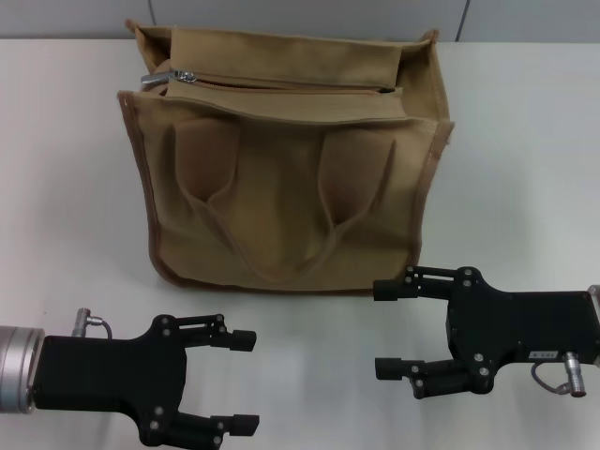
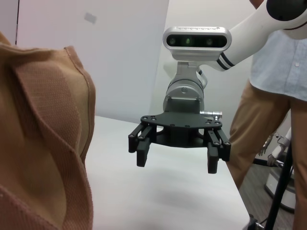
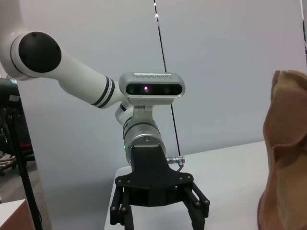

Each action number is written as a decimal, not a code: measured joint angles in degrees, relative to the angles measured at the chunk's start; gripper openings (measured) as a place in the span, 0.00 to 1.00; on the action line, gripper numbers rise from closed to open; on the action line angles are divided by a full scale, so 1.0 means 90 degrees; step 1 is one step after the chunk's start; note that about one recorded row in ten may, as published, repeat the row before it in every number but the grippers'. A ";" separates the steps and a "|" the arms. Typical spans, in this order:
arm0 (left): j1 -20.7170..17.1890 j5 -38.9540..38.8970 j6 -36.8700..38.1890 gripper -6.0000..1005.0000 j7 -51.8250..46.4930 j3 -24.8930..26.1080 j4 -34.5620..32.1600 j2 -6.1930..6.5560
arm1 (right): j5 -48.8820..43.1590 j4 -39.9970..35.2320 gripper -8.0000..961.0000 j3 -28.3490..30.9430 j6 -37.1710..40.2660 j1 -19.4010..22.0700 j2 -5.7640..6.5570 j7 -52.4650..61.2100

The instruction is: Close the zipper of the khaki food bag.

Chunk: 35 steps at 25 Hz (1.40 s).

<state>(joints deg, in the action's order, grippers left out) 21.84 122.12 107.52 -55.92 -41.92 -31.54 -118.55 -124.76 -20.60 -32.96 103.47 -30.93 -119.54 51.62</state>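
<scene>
The khaki food bag (image 1: 286, 178) stands upright on the white table at the far middle, its handles hanging down the front. The zipper (image 1: 291, 86) runs along its top, and its silver pull tab (image 1: 183, 76) sits near the bag's left end. My left gripper (image 1: 246, 382) is open and empty at the near left, in front of the bag and apart from it. My right gripper (image 1: 385, 328) is open and empty at the near right, just off the bag's lower right corner. The bag's side shows in the left wrist view (image 2: 43, 143) and in the right wrist view (image 3: 288, 158).
The white table (image 1: 525, 141) stretches around the bag. The left wrist view shows my right gripper (image 2: 177, 162) open, and a person in khaki trousers (image 2: 268, 124) standing beyond the table's edge. The right wrist view shows my left gripper (image 3: 160, 218).
</scene>
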 joint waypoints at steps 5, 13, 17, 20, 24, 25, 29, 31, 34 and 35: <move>0.0005 -0.0031 -0.0004 0.84 0.0004 0.0000 0.0008 -0.0001 | 0.0015 0.0099 0.84 0.0000 -0.0003 -0.0011 0.0001 -0.0048; -0.0095 -0.0293 0.0004 0.84 0.0134 0.0130 0.0021 -0.0010 | 0.0086 0.0166 0.84 0.0063 -0.0004 0.0035 -0.0001 -0.0070; -0.0433 -0.1200 0.0024 0.84 0.0449 0.0370 0.0033 -0.0011 | 0.0279 0.0363 0.84 0.0070 0.0003 0.0060 0.0001 -0.0268; -0.0793 -0.2091 -0.0157 0.83 0.0886 0.0724 0.0169 -0.0001 | 0.0306 0.0567 0.84 0.0080 -0.0003 0.0068 0.0000 -0.0456; -0.0954 -0.2508 -0.0294 0.83 0.1131 0.1255 0.0410 0.0020 | 0.0309 0.0717 0.84 0.0080 -0.0025 0.0074 -0.0001 -0.0650; -0.0911 -0.2995 -0.0581 0.83 0.1130 0.2320 0.0688 -0.0003 | 0.0309 0.0790 0.84 0.0092 -0.0037 0.0093 -0.0003 -0.0787; -0.0669 -0.3230 -0.1096 0.83 0.1113 0.2700 0.0960 -0.0005 | 0.0309 0.0809 0.84 0.0113 -0.0066 0.0108 -0.0005 -0.0828; -0.0483 -0.3238 -0.1474 0.83 0.1116 0.2721 0.1007 -0.0005 | 0.0309 0.0813 0.84 0.0116 -0.0084 0.0117 -0.0006 -0.0834; -0.0163 -0.3148 -0.2035 0.82 0.1133 0.2393 0.1023 -0.0011 | 0.0309 0.0851 0.84 0.0142 -0.0134 0.0142 -0.0008 -0.0904; -0.0163 -0.3148 -0.2035 0.82 0.1133 0.2393 0.1023 -0.0011 | 0.0309 0.0851 0.84 0.0142 -0.0134 0.0142 -0.0008 -0.0904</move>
<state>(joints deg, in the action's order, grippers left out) 20.37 93.79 89.20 -45.73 -20.38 -22.33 -118.65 -121.98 -12.94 -31.68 102.26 -29.65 -119.61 43.48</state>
